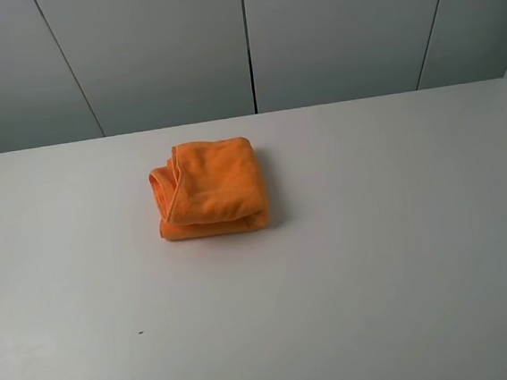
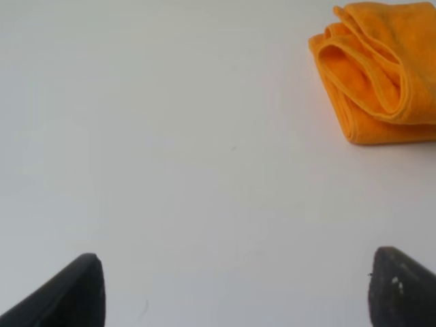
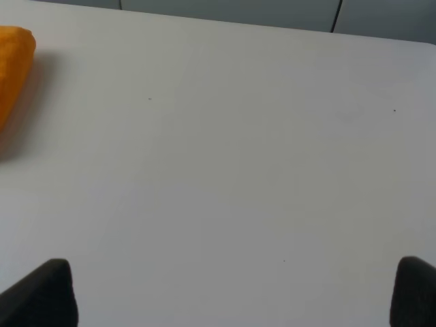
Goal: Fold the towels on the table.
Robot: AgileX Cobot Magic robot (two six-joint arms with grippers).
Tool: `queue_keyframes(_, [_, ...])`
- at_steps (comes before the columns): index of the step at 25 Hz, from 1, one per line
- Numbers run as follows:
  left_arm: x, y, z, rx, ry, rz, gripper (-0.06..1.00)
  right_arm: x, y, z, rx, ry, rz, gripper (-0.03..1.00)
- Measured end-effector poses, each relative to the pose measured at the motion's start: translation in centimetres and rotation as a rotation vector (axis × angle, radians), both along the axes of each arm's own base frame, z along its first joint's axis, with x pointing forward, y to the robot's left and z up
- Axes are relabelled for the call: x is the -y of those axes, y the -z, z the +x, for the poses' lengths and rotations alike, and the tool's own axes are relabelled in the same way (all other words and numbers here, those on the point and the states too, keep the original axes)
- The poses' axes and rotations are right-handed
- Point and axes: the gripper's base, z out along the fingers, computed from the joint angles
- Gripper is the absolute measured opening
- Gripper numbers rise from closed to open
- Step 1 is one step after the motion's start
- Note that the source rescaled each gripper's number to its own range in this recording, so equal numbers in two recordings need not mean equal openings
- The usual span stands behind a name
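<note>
The orange towel [image 1: 210, 188] lies folded into a small thick bundle on the white table [image 1: 377, 259], a little left of the middle and towards the back. Its layered folded edges show in the left wrist view [image 2: 381, 71]; only one end shows in the right wrist view [image 3: 12, 68]. No label shows. Neither arm is in the exterior high view. My left gripper [image 2: 235, 296] is open and empty over bare table, well apart from the towel. My right gripper [image 3: 235, 296] is open and empty over bare table, also well apart from it.
Grey wall panels [image 1: 248, 38] stand behind the table's far edge. A small dark speck [image 1: 141, 332] marks the tabletop near the front left.
</note>
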Motion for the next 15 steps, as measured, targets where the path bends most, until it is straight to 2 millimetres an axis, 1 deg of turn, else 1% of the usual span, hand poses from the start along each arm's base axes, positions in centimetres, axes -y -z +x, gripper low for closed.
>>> queue_keyframes(6, [0.0, 0.0, 0.0, 0.002, -0.002, 0.000, 1.00, 0.0, 0.0, -0.1, 0.009, 0.000, 0.000, 1.00])
queue_keyframes(9, [0.0, 0.0, -0.2, 0.015, -0.008, 0.007, 1.00, 0.0, 0.0, -0.8, 0.052, 0.000, -0.001, 1.00])
queue_keyframes(13, [-0.1, 0.0, -1.3, 0.078, -0.127, 0.016, 1.00, 0.0, 0.0, -1.0, 0.066, 0.013, 0.000, 1.00])
queue_keyframes(15, [-0.1, 0.0, -1.6, 0.095, -0.158, 0.019, 1.00, 0.0, 0.0, -1.0, 0.066, 0.037, 0.005, 1.00])
